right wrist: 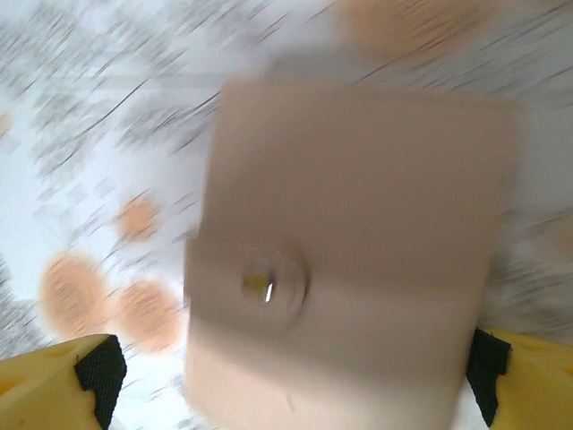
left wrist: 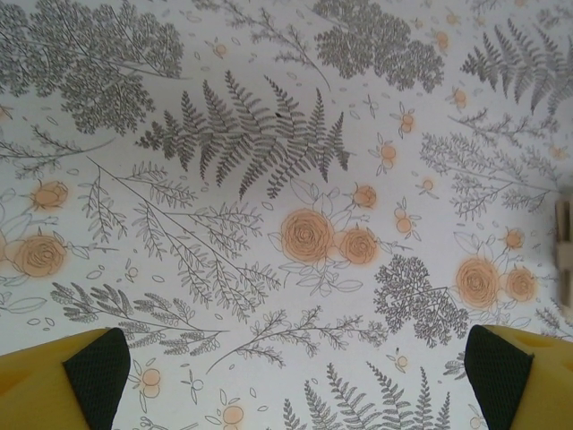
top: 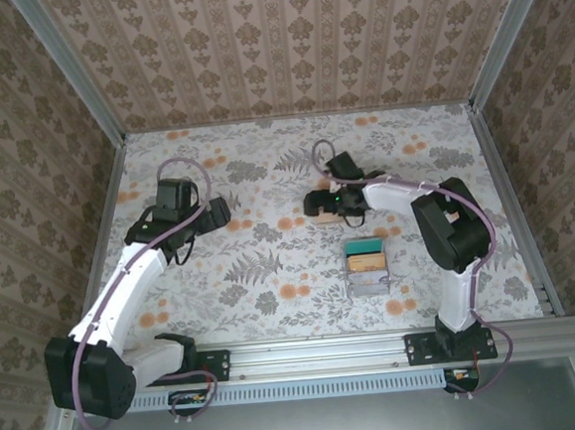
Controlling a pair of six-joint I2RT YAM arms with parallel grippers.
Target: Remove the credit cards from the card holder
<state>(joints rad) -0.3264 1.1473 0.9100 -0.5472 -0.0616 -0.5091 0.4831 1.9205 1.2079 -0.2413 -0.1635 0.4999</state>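
The card holder (top: 325, 217) is a small tan wallet lying shut on the flowered tablecloth at the middle back. In the right wrist view the card holder (right wrist: 358, 224) is blurred, its snap button facing up. My right gripper (top: 319, 205) hovers right over it, open, its yellow fingers (right wrist: 67, 381) standing to either side of the holder's near edge without touching it. My left gripper (top: 213, 218) is to the left of the holder, open over bare cloth (left wrist: 295, 269) with nothing between its pads (left wrist: 98, 367). The credit cards are in the clear plastic box in front of the holder.
A clear plastic box (top: 368, 280) stands in front of the holder, towards the right arm's base; a teal card (top: 365, 246) and a yellow card (top: 366, 262) lie in it. A tan edge (left wrist: 564, 237) shows at the right border of the left wrist view. Walls enclose the table.
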